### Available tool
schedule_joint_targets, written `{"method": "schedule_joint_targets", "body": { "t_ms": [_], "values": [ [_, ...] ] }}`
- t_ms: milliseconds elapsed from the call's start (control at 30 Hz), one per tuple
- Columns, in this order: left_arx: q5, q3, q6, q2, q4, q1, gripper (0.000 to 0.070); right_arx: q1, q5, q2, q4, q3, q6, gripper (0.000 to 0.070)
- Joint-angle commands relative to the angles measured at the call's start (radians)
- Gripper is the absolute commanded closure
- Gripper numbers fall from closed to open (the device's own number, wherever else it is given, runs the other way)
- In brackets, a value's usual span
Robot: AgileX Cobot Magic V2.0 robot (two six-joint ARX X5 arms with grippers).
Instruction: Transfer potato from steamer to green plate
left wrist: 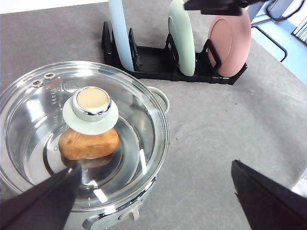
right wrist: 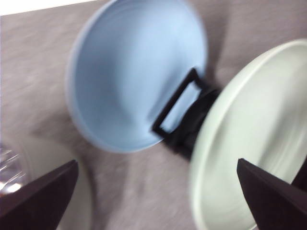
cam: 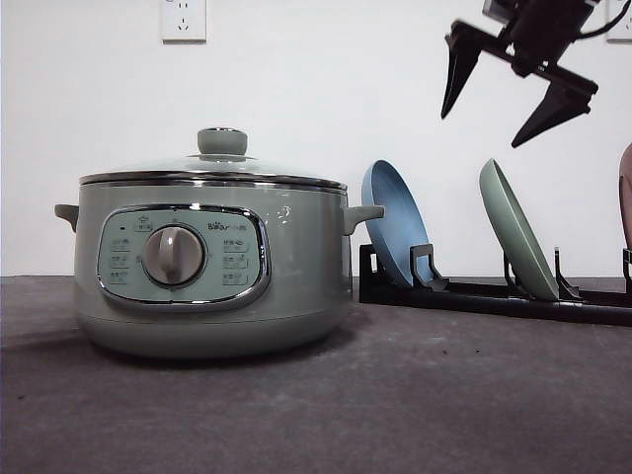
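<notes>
Looking from the front, the steamer (cam: 209, 264) sits on the grey desk (cam: 415, 405) toward the left, its glass lid (cam: 212, 170) closed on top and the green knob (cam: 222, 140) standing in the middle. To the right of it a black rack (cam: 494, 293) holds the blue plate (cam: 393, 219) and, further right, the green plate (cam: 515, 229), both standing on edge and leaning. High above the rack hangs the right end effector (cam: 504, 99), its two dark fingers spread wide with nothing between them. From the left wrist camera, I look down through the lid (left wrist: 129, 120) and see the potato (left wrist: 88, 143) lying inside the steamer (left wrist: 153, 191), partly under the knob (left wrist: 91, 108). The left end effector (left wrist: 153, 191) hovers over the near edge of the pot, fingers wide apart and holding nothing. Beyond the pot the rack (left wrist: 153, 62) carries the blue plate (left wrist: 120, 33), the green plate (left wrist: 182, 36) and a pink plate (left wrist: 232, 40) in a row, each in its own slot. From the right wrist camera, blurred, the blue plate (right wrist: 134, 72) and the green plate (right wrist: 254, 139) lie below the right end effector (right wrist: 158, 191), with the rack (right wrist: 184, 120) between them; its fingers stand wide apart and empty.
</notes>
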Motion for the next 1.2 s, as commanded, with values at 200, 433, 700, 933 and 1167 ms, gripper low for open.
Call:
{"method": "schedule_joint_targets", "body": {
  "t_ms": [200,433,700,933,1167],
  "values": [
    [0.006,0.025,0.013,0.012,-0.021,-0.004,0.0065,-0.028,0.006,0.088,0.067,0.032,0.001,0.0014],
    [0.006,0.025,0.017,0.012,-0.034,-0.004,0.0065,-0.043,0.004,0.112,0.091,0.032,0.022,0.0228],
    [0.006,0.025,0.026,0.012,-0.035,-0.004,0.0065,-0.043,0.004,0.114,0.1,0.032,0.022,0.0443],
    [0.006,0.025,0.027,0.012,-0.036,-0.004,0.0066,-0.043,0.005,0.114,0.101,0.032,0.022,0.0545],
    [0.006,0.025,0.028,0.012,-0.036,-0.004,0.0065,-0.043,0.004,0.114,0.101,0.032,0.023,0.0676]
  ]
}}
